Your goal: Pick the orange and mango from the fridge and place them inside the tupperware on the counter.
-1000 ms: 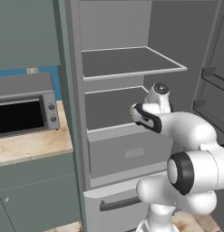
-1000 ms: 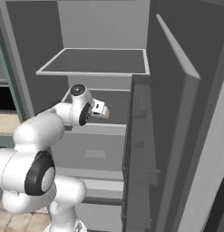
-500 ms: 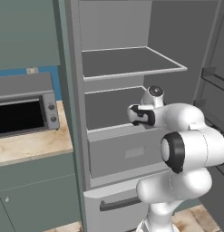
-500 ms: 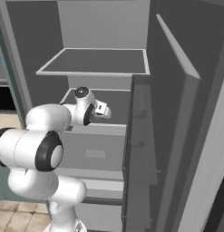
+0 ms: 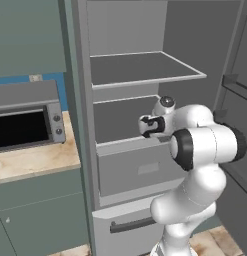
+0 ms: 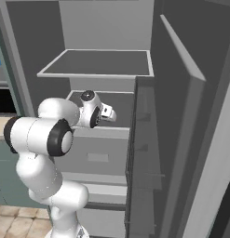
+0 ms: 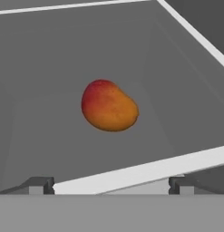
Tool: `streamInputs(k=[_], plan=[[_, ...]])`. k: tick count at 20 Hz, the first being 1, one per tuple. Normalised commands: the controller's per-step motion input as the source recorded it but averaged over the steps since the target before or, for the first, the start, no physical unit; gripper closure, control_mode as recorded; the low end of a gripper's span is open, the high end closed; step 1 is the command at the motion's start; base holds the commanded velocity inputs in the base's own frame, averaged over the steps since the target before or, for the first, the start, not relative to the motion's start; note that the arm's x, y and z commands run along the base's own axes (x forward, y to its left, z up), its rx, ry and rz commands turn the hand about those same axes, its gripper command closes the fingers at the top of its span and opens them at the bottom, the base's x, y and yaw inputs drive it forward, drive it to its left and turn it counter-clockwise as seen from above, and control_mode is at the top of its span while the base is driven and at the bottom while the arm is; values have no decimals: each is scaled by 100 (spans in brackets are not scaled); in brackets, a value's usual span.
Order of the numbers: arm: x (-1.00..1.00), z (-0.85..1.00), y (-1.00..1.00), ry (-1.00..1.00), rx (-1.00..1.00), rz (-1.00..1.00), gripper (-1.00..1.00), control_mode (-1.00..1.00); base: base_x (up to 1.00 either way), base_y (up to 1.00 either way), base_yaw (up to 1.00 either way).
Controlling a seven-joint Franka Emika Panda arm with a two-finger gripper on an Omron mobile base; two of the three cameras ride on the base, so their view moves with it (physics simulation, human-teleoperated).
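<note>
The mango (image 7: 109, 106) lies loose on a grey fridge (image 5: 145, 70) shelf, at the centre of the hand view, just beyond the shelf's pale front edge. The pincer (image 7: 111, 185) sits at the bottom of that frame, fingertips (image 7: 40, 185) well apart and empty, lined up on the fruit, probably so a straight reach brackets it.

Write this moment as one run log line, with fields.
phase: reaching | gripper: open, empty | target: mango on fridge shelf, ahead of fingertips, untouched
</note>
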Motion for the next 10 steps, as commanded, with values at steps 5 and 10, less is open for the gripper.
streamInputs(k=[5, 10], plan=[[43, -15, -4, 0, 0, -2, -100, -100, 0, 0, 0], [42, -17, 0, 0, 0, -2, -100, -100, 0, 0, 0]])
